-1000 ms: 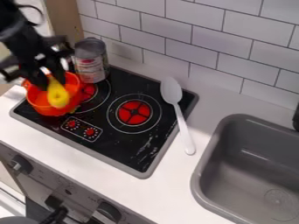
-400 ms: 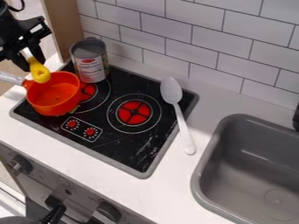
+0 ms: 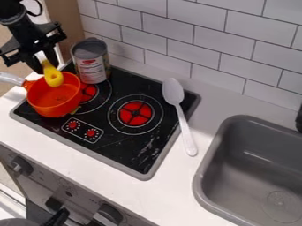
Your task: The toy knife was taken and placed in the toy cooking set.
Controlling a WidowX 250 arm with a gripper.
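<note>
At the upper left the black gripper (image 3: 46, 67) hangs over the back edge of the orange pot, shut on a yellow toy piece with a rounded end, which I take for the toy knife (image 3: 54, 78). Its lower end overlaps the inside of the orange pot (image 3: 56, 98); whether it touches the pot I cannot tell. The pot stands at the left side of the black stove top (image 3: 106, 132), its light handle pointing left.
A can (image 3: 91, 64) stands behind the pot, close to its right. A white spoon (image 3: 179, 110) lies across the stove's right edge. The grey sink (image 3: 259, 172) is at the right, and a tiled wall (image 3: 206, 42) runs behind.
The gripper with the yellow piece first moved left over the pot, then shifted slightly right and down over the pot's back part.
</note>
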